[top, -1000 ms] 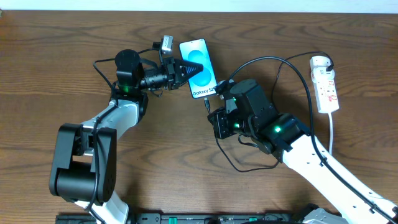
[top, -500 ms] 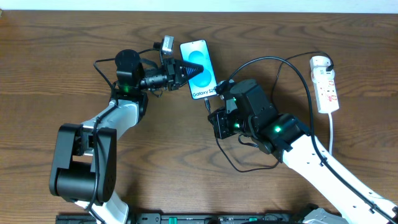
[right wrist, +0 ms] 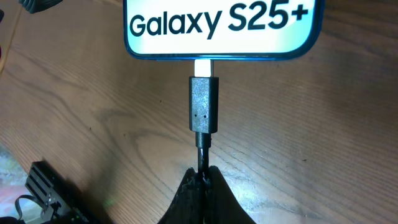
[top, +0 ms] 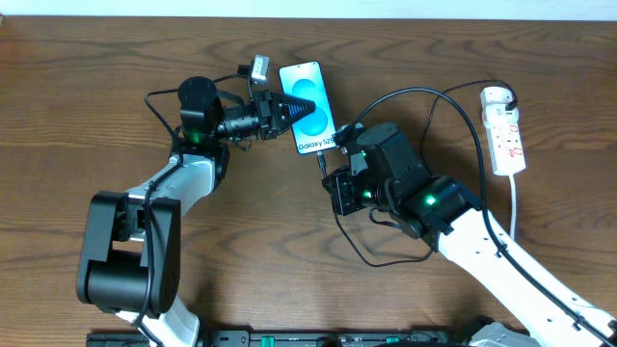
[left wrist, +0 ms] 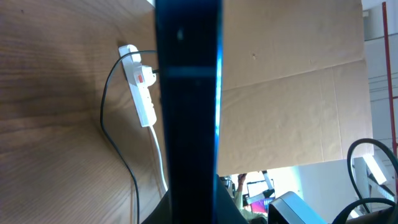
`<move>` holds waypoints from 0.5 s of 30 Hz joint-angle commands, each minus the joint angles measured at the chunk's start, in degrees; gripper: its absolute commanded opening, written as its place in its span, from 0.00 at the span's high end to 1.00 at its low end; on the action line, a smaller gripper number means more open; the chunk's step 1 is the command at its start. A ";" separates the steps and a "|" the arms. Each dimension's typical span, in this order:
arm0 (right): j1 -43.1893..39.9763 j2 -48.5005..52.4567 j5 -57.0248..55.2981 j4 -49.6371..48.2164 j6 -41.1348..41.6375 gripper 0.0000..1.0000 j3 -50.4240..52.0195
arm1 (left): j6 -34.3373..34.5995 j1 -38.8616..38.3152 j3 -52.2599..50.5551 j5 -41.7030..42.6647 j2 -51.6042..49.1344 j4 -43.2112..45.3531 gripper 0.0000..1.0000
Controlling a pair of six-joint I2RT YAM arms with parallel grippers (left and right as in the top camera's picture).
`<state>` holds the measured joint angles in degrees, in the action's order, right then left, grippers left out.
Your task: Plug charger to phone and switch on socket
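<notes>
The Galaxy S25+ phone (top: 308, 79) is clamped at mid-table by the left gripper (top: 289, 108). The charger plug (right wrist: 204, 104) is lined up at its bottom port, with the cable pinched behind it by the right gripper (right wrist: 200, 180). The socket (top: 506, 130) lies well apart, far right.

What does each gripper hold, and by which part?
Left gripper: the phone, at the middle of its long side. Right gripper: the charger, on the cable behind its plug.

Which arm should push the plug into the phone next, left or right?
Right, most likely. The right arm pinches the charger in its jaws just behind the plug, lined up at the bottom edge of the phone, metal tip showing. The left arm is busy clamping the phone.
</notes>
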<state>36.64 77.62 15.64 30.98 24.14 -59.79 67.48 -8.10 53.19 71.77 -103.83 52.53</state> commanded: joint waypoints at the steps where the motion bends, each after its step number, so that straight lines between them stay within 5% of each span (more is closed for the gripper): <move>1: -0.50 0.39 -0.26 -0.13 0.76 0.99 -0.44 | -1.07 -0.13 1.16 1.29 0.85 0.72 0.92; 15: -1.20 0.39 -0.57 -2.91 1.51 0.99 -0.44 | -1.03 -0.13 1.16 1.38 0.85 0.74 0.93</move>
<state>36.18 77.62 15.68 29.36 25.26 -59.79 67.46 -8.03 53.19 71.57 -103.83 52.56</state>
